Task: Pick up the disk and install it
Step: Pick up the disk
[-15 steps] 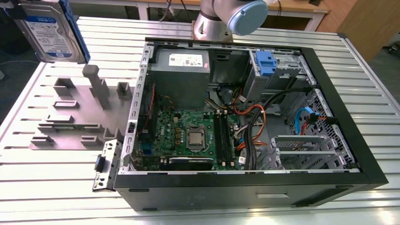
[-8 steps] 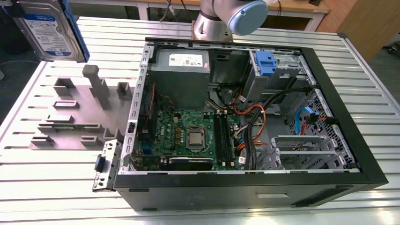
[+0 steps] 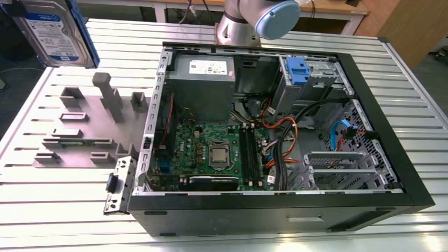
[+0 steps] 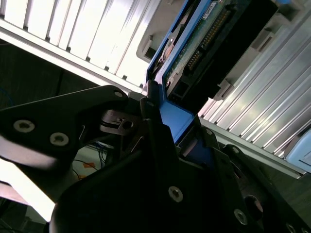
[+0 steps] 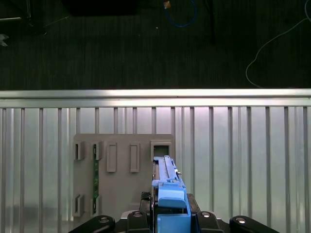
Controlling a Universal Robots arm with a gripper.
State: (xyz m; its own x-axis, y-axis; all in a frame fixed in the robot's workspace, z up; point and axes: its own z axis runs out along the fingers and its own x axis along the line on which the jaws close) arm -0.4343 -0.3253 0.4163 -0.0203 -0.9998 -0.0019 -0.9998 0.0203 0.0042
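Disk [image 3: 52, 32], silver in blue bracket, held edge-on, black gripper [image 5: 170, 216] clamped tight on that bracket, raised above grey slotted fixture plate [image 3: 77, 131] near ribbed metal bench [image 3: 42, 210] edge. Beyond, open black computer case [image 3: 392, 136] holding green motherboard [image 3: 210, 152], boxy power supply [image 3: 203, 79], loose cables [image 3: 280, 126], blue clip [image 3: 297, 71]. Arm [image 3: 259, 21] upright past case, by bench's far edge.
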